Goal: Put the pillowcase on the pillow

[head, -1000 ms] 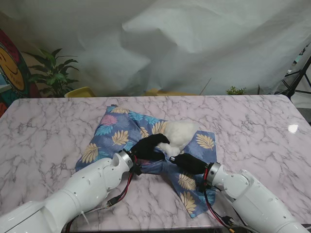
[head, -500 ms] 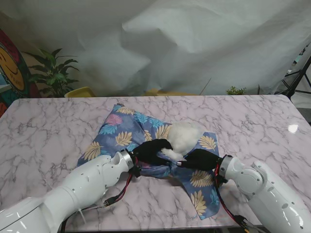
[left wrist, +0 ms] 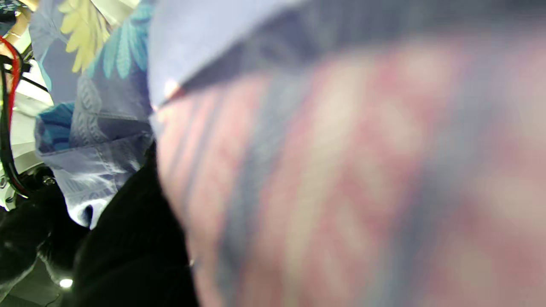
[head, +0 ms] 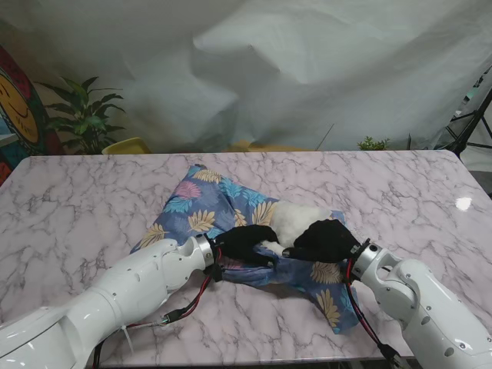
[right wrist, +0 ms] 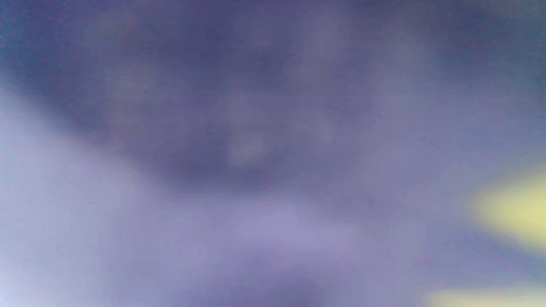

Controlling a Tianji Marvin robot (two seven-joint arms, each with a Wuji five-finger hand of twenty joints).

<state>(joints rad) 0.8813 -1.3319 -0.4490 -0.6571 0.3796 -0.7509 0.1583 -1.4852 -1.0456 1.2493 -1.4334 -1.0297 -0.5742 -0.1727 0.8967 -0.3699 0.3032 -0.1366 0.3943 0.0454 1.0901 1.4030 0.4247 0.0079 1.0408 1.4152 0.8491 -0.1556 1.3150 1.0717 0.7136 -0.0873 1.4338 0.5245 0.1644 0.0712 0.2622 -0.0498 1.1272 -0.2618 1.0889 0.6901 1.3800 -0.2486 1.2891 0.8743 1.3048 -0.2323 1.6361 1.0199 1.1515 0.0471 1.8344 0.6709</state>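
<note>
Pillowcase (head: 201, 209) now covers more pillow (head: 290, 217), seemingly.

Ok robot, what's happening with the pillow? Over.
Both hands, left hand and right hand, gripping pillowcase. Pillow partly in. Nothing blocking.

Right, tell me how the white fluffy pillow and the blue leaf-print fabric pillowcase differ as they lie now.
The white fluffy pillow is plain, while the blue leaf-print fabric pillowcase carries yellow, pink and teal leaves. Only a small patch of the pillow shows; the pillowcase spreads wide and rumpled across the marble table. The pillow looks puffy, the pillowcase thin and creased. Both sit together mid-table, with the black-gloved left hand and right hand on them.
</note>
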